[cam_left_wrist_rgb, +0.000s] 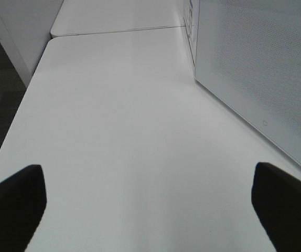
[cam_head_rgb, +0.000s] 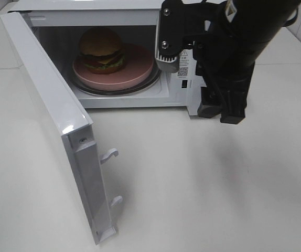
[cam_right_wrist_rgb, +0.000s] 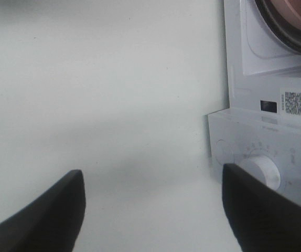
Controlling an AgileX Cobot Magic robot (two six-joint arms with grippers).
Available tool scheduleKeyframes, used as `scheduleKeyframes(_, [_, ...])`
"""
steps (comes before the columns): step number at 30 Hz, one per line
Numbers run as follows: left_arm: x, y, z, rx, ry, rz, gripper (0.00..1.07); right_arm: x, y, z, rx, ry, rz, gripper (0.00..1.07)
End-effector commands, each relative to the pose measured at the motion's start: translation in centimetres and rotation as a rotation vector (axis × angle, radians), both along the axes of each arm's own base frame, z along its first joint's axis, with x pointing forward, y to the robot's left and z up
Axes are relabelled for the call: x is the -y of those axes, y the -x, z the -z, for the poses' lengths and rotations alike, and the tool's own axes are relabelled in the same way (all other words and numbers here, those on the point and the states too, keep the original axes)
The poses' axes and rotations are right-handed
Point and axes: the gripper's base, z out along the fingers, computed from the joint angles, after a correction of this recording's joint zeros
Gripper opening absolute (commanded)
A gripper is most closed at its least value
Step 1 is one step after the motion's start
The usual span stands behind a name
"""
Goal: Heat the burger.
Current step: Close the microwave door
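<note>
The burger [cam_head_rgb: 101, 50] is already inside the microwave [cam_head_rgb: 135, 101]. It sits on the pink plate [cam_head_rgb: 137, 71], toward the plate's 9 o'clock side, so the loading part of the task looks finished to us. In the high view it lies at about 11 o'clock from the middle of the picture.

The door [cam_head_rgb: 45, 105] stands wide open and swings out toward 7 o'clock. We judge that it must be closed before any heating can start.

The right gripper [cam_head_rgb: 219, 113] hangs at 2 o'clock, just in front of the control panel. Its fingers point down at the table [cam_head_rgb: 192, 184], its jaws are apart and nothing is between them. From its wrist we see the white dial [cam_right_wrist_rgb: 260, 172] close by, which perhaps explains why the arm waits there.

The left gripper [cam_left_wrist_rgb: 146, 168] is also spread wide and empty. It is low over the table beside a meshed white panel [cam_left_wrist_rgb: 255, 68], which seems to be the outside of the door, though we cannot be sure.

The table is plain, matt white and bare around the microwave. A dark floor shows at one edge.
</note>
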Motion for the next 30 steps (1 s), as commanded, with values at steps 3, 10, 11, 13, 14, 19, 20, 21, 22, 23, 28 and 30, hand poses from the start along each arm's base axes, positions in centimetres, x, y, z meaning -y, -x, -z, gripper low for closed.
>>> scheduleKeyframes(3, [0.0, 0.3, 0.0, 0.025, 0.002, 0.004, 1.01, 2.0, 2.8, -1.2, 0.021, -0.042, 0.024, 0.79])
scheduleKeyframes(10, [0.0, 0.3, 0.0, 0.025, 0.002, 0.004, 1.01, 4.9, 6.0, -1.5, 0.022, -0.090, 0.107, 0.79])
scheduleKeyframes(11, [0.0, 0.3, 0.0, 0.025, 0.002, 0.004, 1.01, 5.5, 6.2, -1.5, 0.024, -0.103, 0.132, 0.79])
scheduleKeyframes(13, [0.0, 0.3, 0.0, 0.025, 0.002, 0.004, 1.01, 6.8, 6.6, -1.1, 0.018, -0.114, 0.201, 0.79])
scheduleKeyframes(14, [0.0, 0.3, 0.0, 0.025, 0.002, 0.004, 1.01, 7.5, 6.6, -1.0, 0.018, -0.122, 0.244, 0.79])
scheduleKeyframes(19, [0.0, 0.3, 0.0, 0.025, 0.002, 0.004, 1.01, 11.1, 7.3, 0.0, -0.004, -0.205, 0.591, 0.77])
scheduleKeyframes(20, [0.0, 0.3, 0.0, 0.025, 0.002, 0.004, 1.01, 12.4, 7.4, 0.5, -0.015, -0.244, 0.762, 0.76])
scheduleKeyframes(21, [0.0, 0.3, 0.0, 0.025, 0.002, 0.004, 1.01, 13.1, 7.4, 0.8, -0.018, -0.256, 0.836, 0.76])
scheduleKeyframes(22, [0.0, 0.3, 0.0, 0.025, 0.002, 0.004, 1.01, 13.1, 7.4, 0.8, -0.018, -0.256, 0.836, 0.76])
scheduleKeyframes(23, [0.0, 0.3, 0.0, 0.025, 0.002, 0.004, 1.01, 14.1, 7.5, 1.3, -0.033, -0.281, 0.977, 0.76])
scheduleKeyframes(28, [0.0, 0.3, 0.0, 0.025, 0.002, 0.004, 1.01, 15.6, 7.9, 2.5, -0.065, -0.297, 1.179, 0.76])
scheduleKeyframes(30, [0.0, 0.3, 0.0, 0.025, 0.002, 0.004, 1.01, 16.1, 8.1, 3.0, -0.078, -0.304, 1.257, 0.76])
